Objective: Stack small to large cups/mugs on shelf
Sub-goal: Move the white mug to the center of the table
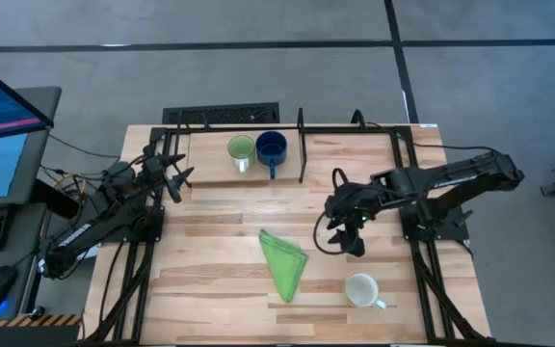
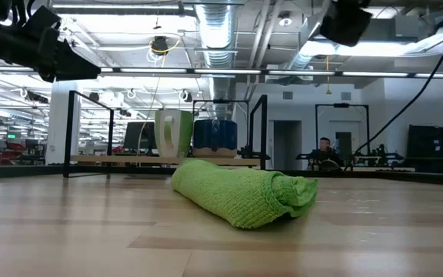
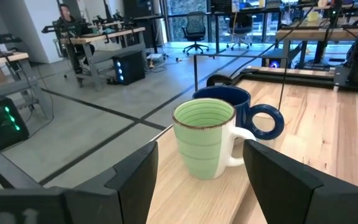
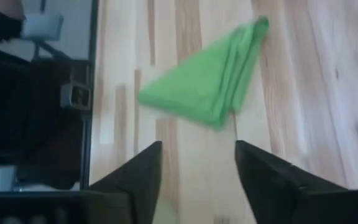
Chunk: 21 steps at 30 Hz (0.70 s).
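Note:
The light green mug [image 1: 241,151] and the dark blue mug [image 1: 271,149] stand upright side by side on the shelf's [image 1: 374,128] wooden base at the table's far side. They also show in the low view as the green mug [image 2: 174,132] and the blue mug [image 2: 215,132]. The white mug [image 1: 362,289] stands on the table near the near right corner. My left gripper [image 1: 176,175] is open and level at the shelf's left end, facing the green mug [image 3: 205,146] without touching it. My right gripper [image 1: 345,236] is open, above the table between the cloth and the white mug.
A folded green cloth [image 1: 284,262] lies mid-table, left of the white mug, and fills the low view's centre [image 2: 241,192]. An upright black rod [image 1: 302,145] stands on the shelf just right of the blue mug. Bare table top lies beyond it.

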### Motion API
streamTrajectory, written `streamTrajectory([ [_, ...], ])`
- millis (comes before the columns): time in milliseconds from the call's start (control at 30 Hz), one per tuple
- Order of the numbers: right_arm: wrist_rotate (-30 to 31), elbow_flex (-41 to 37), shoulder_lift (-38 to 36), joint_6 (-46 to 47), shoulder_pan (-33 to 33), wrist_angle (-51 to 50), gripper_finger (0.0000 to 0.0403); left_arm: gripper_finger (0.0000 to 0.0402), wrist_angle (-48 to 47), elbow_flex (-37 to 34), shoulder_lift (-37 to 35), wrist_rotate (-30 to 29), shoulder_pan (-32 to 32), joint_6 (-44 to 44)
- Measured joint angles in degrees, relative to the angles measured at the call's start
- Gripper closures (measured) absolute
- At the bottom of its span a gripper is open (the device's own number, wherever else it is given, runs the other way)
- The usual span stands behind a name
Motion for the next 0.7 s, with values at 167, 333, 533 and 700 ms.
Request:
streamTrajectory([
  [167,0.3,0.0,-0.7,0.2,3.1,-7.7,0.0129,0.0173,-0.1,0.0,0.0,0.0,0.0,0.0],
  [333,6.9,0.0,-1.0,2.6,9.1,-7.9,0.0124,0.0173,-0.2,0.0,0.0,0.0,0.0,0.0],
  [533,12.9,0.0,-0.9,15.1,17.6,-11.0,0.0124,0.0173,-0.2,0.0,0.0,0.0,0.0,0.0],
  [700,18.5,0.0,-0.9,24.3,24.0,-11.1,0.0124,0.0173,-0.2,0.0,0.0,0.0,0.0,0.0],
])
